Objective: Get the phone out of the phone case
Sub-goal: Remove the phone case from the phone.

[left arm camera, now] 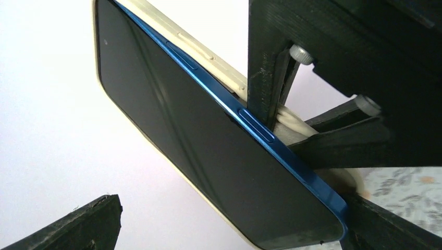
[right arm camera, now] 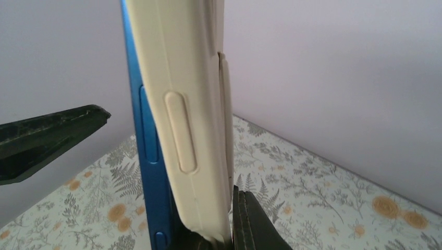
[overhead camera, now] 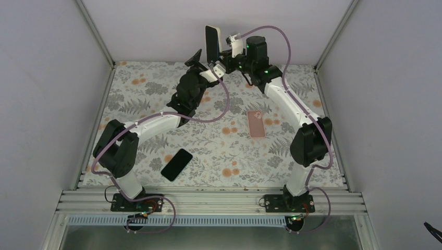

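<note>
Pinching case [right arm camera: 182, 104] low in right gripper [overhead camera: 228, 51], upright, to expose phone [left arm camera: 208, 156] (blue rim proud of lip). Straddling phone with left gripper [overhead camera: 203, 62], spread wide, for pull.

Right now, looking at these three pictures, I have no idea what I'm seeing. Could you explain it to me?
You are seeing two robot arms, a left arm and a right arm. The wide picture looks down from above. The other two come from a camera on each wrist. On the flowered cloth lie a black phone and a pink case. Raised at the far end, the right gripper appears to pinch a cream case with a blue phone partly lifted out of it. The left gripper is open, close to the phone.
</note>
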